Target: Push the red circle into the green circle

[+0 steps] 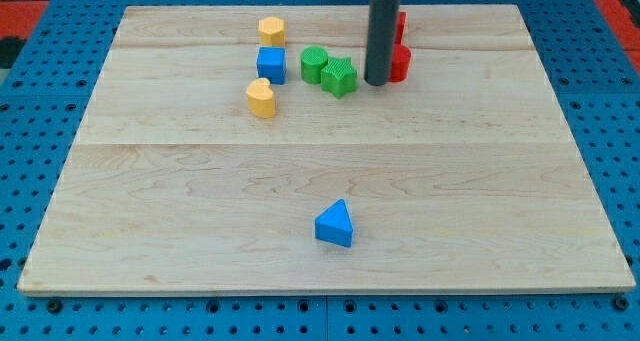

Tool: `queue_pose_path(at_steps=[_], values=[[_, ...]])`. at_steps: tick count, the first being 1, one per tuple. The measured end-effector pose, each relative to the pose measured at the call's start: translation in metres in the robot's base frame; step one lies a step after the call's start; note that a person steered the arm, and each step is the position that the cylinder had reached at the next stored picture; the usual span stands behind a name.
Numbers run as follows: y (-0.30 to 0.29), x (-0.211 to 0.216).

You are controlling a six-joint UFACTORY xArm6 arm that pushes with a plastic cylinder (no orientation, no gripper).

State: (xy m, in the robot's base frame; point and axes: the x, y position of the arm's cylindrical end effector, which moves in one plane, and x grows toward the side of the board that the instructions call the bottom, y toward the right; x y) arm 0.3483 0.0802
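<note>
On the wooden board (200, 181), left to right: a yellow block (261, 98), a yellow hexagon (271, 30), a blue cube (271, 65), the green circle (314, 64), a blue triangle (335, 224) near the view's bottom, a green star (340, 77). My tip (378, 82), a bare rod holding nothing, touches the red circle (400, 63); another red block (401, 26) peeks behind.
</note>
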Motion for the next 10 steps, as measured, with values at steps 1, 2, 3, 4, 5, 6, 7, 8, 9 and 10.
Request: queue_pose_path(at_steps=[1, 2, 3, 4, 5, 6, 7, 8, 9, 10], values=[[0.02, 0.033], [0.038, 0.067], [0.042, 0.086], [0.002, 0.083], [-0.061, 0.082], [-0.132, 0.081], [-0.183, 0.064], [-0.164, 0.051], [-0.16, 0.038], [-0.158, 0.022]])
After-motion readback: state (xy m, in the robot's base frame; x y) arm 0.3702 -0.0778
